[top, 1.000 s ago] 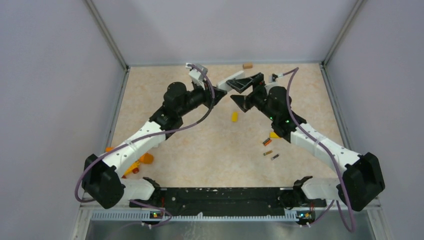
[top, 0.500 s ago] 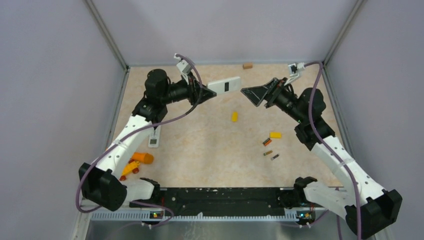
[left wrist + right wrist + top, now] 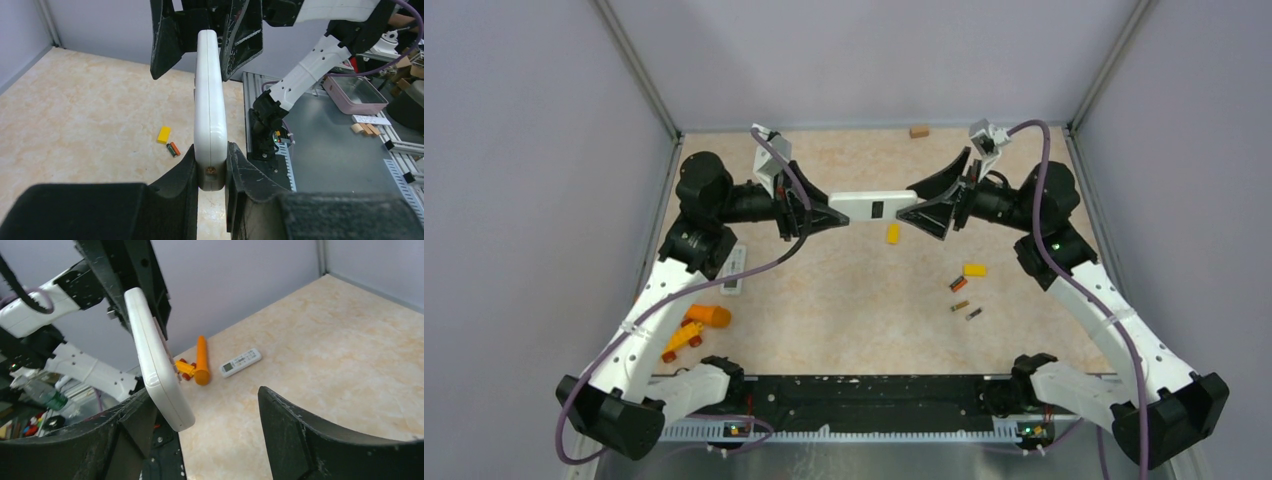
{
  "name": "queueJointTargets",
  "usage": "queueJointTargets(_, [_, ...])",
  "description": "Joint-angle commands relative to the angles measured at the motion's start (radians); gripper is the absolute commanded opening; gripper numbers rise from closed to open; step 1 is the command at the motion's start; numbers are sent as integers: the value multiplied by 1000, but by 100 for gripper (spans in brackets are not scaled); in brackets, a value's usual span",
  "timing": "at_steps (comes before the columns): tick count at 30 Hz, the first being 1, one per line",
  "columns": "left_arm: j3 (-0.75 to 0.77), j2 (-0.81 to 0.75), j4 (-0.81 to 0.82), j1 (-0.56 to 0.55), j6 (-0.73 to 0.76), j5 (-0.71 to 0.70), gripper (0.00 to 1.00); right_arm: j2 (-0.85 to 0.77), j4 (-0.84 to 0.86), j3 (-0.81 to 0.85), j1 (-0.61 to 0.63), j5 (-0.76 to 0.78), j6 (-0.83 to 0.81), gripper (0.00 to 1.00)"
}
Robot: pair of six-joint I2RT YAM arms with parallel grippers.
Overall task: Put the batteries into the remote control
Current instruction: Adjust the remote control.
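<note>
Top external: remote control (image 3: pixel 864 208) is held in the air between the two arms, lying level, with its dark battery recess (image 3: pixel 877 209) facing the camera. The left gripper (image 3: pixel 836 211) is clamped on its left end. In the left wrist view both fingers (image 3: pixel 182 172) press flat on the remote's two faces.

The right gripper (image 3: pixel 916 205) straddles the remote's right end with its jaws spread wide and is not gripping. In the right wrist view the remote's end sits against one finger (image 3: pixel 127 427). The other finger (image 3: pixel 300 432) is well apart from it.

The batteries (image 3: pixel 961 304) lie loose on the table (image 3: pixel 844 320) in front of the right arm, four in a small cluster near a yellow block (image 3: pixel 974 269). A second yellow block (image 3: pixel 892 233) sits below the remote. A buttoned remote (image 3: pixel 734 272) and an orange cylinder (image 3: pixel 714 316) lie on the left side.
</note>
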Motion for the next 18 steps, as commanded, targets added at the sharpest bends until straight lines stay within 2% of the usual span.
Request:
queueJointTargets(1, [-8,-20,117,-3,-38,98,0,-2,154,-6,-4,-178,13,71])
queueJointTargets(7, [-19,-27,156,-4,-80,115,0,12,236,-4,-4,-227,55,59])
queueJointTargets(13, [-28,-26,210,-4,-136,107,3,36,343,-9,-3,-253,124,37])
queueJointTargets(16, [-39,-22,272,-5,-197,81,20,51,410,-22,-3,-261,181,15])
queueJointTargets(18, [-48,-17,328,-6,-254,48,52,53,453,-35,-2,-232,220,6])
